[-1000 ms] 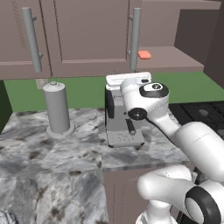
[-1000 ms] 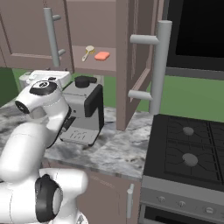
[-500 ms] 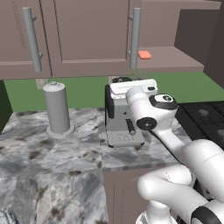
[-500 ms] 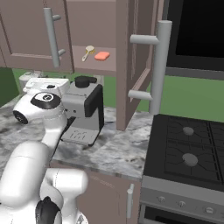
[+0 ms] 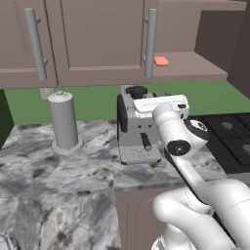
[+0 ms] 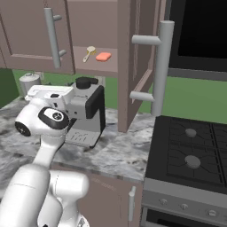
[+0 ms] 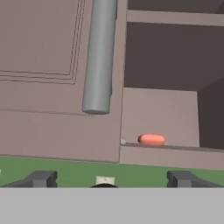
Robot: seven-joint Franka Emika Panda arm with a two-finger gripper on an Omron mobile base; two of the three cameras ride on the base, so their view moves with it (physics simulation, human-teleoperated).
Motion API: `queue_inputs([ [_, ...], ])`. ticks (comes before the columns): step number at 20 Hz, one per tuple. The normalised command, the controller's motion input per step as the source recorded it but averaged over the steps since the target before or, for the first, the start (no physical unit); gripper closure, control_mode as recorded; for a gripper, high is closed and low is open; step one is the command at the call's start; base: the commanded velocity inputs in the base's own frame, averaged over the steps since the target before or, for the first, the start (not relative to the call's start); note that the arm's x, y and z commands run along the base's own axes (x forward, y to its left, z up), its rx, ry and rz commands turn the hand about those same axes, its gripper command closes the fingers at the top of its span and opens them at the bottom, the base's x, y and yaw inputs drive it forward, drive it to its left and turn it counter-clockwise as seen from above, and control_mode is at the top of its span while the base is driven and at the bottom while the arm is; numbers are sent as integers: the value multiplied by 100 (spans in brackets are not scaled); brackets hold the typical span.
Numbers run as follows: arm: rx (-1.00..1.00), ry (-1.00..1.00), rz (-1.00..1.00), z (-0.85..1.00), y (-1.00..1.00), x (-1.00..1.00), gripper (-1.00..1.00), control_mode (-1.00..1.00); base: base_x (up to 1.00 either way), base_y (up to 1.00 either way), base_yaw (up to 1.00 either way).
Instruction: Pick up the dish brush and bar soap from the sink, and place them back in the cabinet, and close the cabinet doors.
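Gripper [image 7: 111,179]: jaws wide apart, nothing between them; aimed up at the cabinet [image 7: 166,57] from below the shelf edge.

Item 1, cabinet door [image 7: 52,74]: the near door, seen face-on beside the opening in the hand view, with a long silver bar handle [image 7: 99,57]. Judged rigid and hinged, light to swing; best pushed flat on the panel or hooked at the bar, which looks smooth and may slip. The second door [image 6: 139,66] stands swung out toward the stove [image 6: 190,150].

Item 2, bar soap [image 7: 151,139]: salmon-pink block lying flat on the shelf [image 7: 162,113] near its front edge. Judged hard, light, slick; take it across the short sides if handled again.

Item 3, dish brush [image 6: 89,52]: cream, lying on the same shelf just beside the soap. Judged light and stiff; grip mid-handle.

Other: coffee machine [image 5: 136,129] and grey canister [image 5: 63,119] on the bench [image 5: 58,166].

Remaining, by judgement: the second door to be closed.
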Motion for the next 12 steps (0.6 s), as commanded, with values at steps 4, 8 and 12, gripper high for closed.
queue_inputs([
  [4, 0, 8, 0, 22, -24, -33, -100, -100, 0, 0, 0],
  [8, 0, 12, 0, 30, -19, -26, -100, -100, 0, 0, 0],
  [12, 0, 14, 0, 34, -15, -27, -100, -100, 0, 0, 0],
])
